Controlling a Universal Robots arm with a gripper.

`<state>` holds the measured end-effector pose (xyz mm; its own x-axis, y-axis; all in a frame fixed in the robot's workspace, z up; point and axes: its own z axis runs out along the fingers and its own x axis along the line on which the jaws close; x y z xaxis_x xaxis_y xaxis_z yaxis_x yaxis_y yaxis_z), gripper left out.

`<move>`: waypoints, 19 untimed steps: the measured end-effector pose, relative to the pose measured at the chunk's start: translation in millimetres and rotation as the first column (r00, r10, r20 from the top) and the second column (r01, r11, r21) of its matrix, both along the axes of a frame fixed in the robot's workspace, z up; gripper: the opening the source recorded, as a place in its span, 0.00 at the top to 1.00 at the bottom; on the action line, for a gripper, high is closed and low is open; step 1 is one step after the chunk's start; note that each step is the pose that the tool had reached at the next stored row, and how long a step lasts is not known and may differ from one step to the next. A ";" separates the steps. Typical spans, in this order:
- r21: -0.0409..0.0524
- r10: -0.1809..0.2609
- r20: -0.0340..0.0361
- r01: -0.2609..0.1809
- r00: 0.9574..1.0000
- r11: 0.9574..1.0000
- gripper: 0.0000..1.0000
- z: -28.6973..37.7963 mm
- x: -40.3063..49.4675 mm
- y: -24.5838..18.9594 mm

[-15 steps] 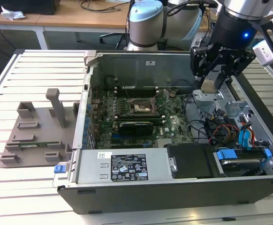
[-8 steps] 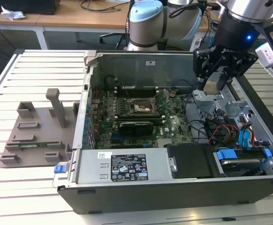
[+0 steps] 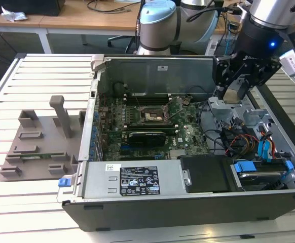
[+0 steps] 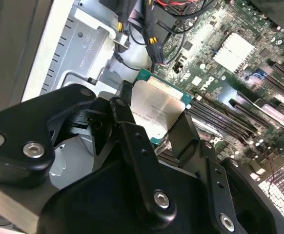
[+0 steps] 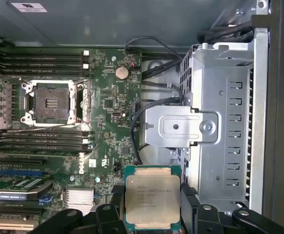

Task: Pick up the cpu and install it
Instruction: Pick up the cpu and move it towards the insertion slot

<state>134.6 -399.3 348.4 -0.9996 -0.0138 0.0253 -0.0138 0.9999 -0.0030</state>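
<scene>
- Over the metal drive cage (image 5: 220,122), toward the exterior view's right of the open computer case (image 3: 157,66), the gripper (image 3: 235,94) hangs above the parts below and touches none of them.
- Its two black fingers (image 4: 126,95) are pressed against opposite edges of the cpu (image 4: 157,109). Pinching it by the rim leaves the silvery top and the underside untouched, which I take as a way to spare the contacts.
- In both wrist views the chip lies flat between the fingers with its metal top facing the cameras. It is roughly level with the green board (image 5: 108,126), probably so that it stays square to the seat it is meant for.
- The socket (image 5: 51,102) sits on that board, well apart from the chip and toward the far end of the case from the cage. Its middle is bare, so the pick-up looks done and the installing does not.
- Rows of memory sticks (image 5: 39,61) lie close on two sides of the socket, leaving little spare room around it.
- Black cables (image 5: 152,105) loop between the board and the cage, near where the chip hangs. Holding it high seems meant to keep it out of them.
- A grey moulded stand (image 3: 41,136) rests on the slatted table (image 3: 36,76) outside the case, far from the gripper.
</scene>
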 end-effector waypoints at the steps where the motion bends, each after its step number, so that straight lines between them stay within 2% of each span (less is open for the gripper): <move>1: 0.000 0.000 0.000 0.000 1.000 1.000 0.45 -0.9 1.3 0.1; 19: 0.000 0.000 -0.001 0.000 1.000 1.000 0.45 -13.6 23.3 3.8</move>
<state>157.9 -395.5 334.8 -0.9996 -0.0138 0.0260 -0.0138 0.9999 -0.0030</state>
